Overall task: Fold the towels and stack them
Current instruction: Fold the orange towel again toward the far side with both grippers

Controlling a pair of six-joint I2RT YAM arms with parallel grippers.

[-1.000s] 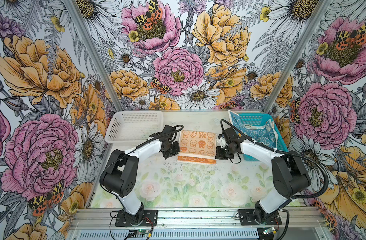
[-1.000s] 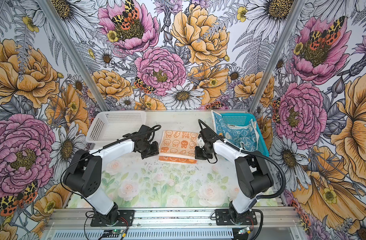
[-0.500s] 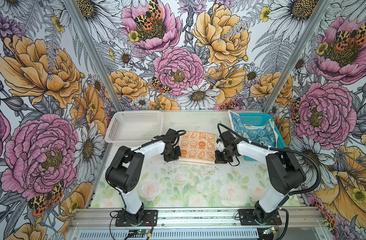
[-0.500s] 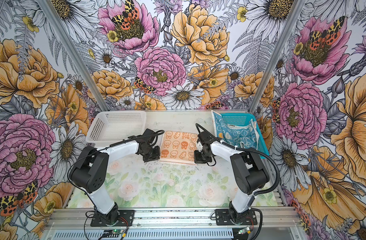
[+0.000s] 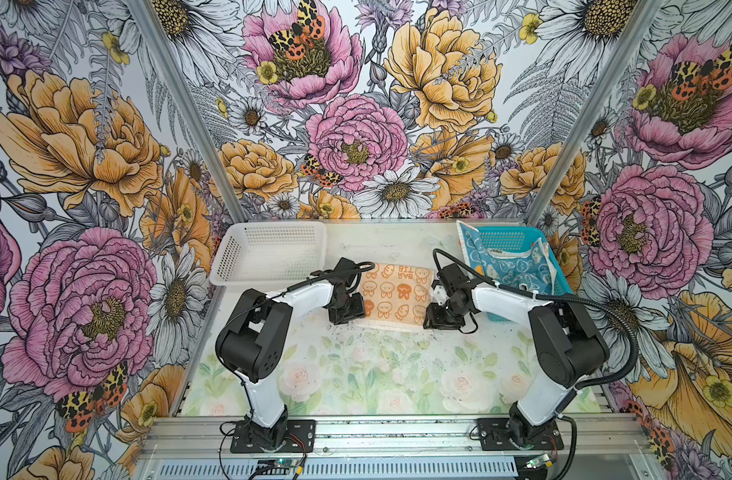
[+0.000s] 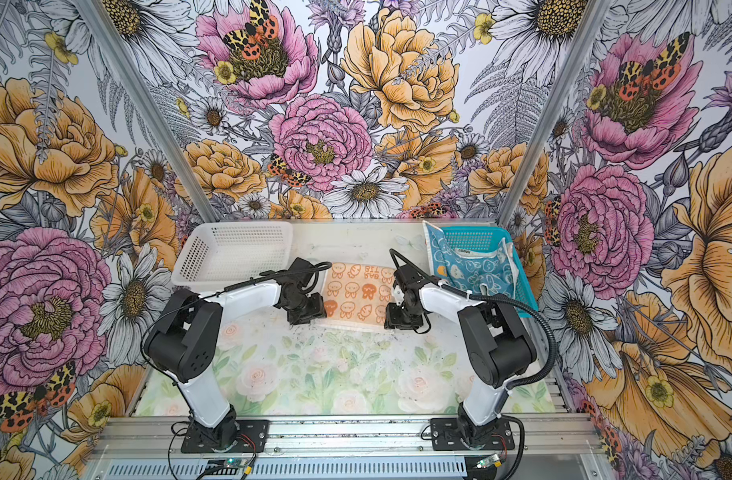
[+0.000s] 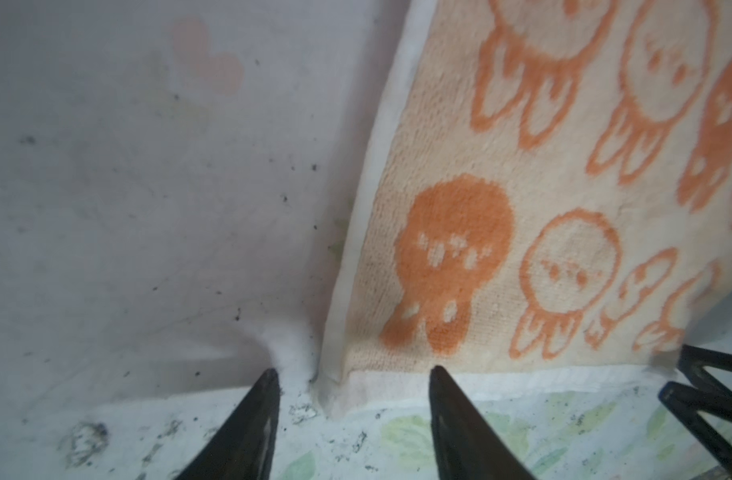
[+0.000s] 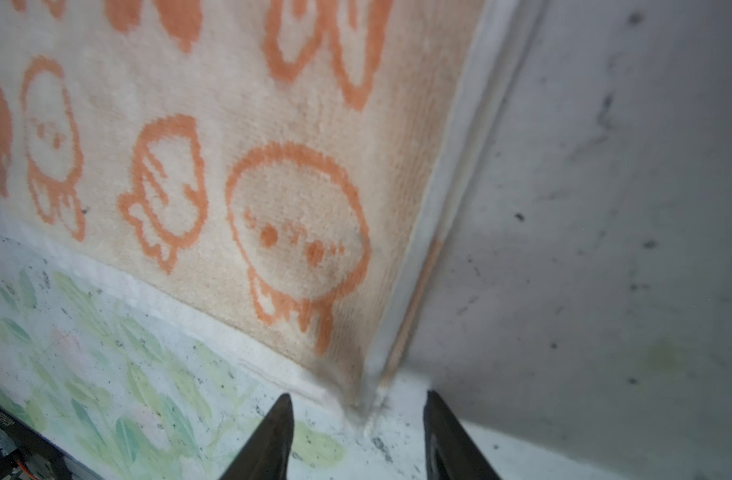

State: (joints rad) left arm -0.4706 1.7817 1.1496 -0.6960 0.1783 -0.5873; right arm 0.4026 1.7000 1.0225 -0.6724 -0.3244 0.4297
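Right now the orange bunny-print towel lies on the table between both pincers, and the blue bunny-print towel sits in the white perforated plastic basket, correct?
Wrong basket. Both top views show the blue bunny-print towel in the teal perforated plastic basket, not the white perforated plastic basket. The orange bunny-print towel does lie on the table between the left pincer and right pincer.

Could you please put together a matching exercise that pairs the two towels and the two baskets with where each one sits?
Things
1. orange towel
2. blue towel
3. white basket
4. teal basket

Places
A. far right corner of the table
B. flat on the table, in the middle
C. far left corner of the table
D. draped in the teal basket

Pairs: 1-B; 2-D; 3-C; 4-A
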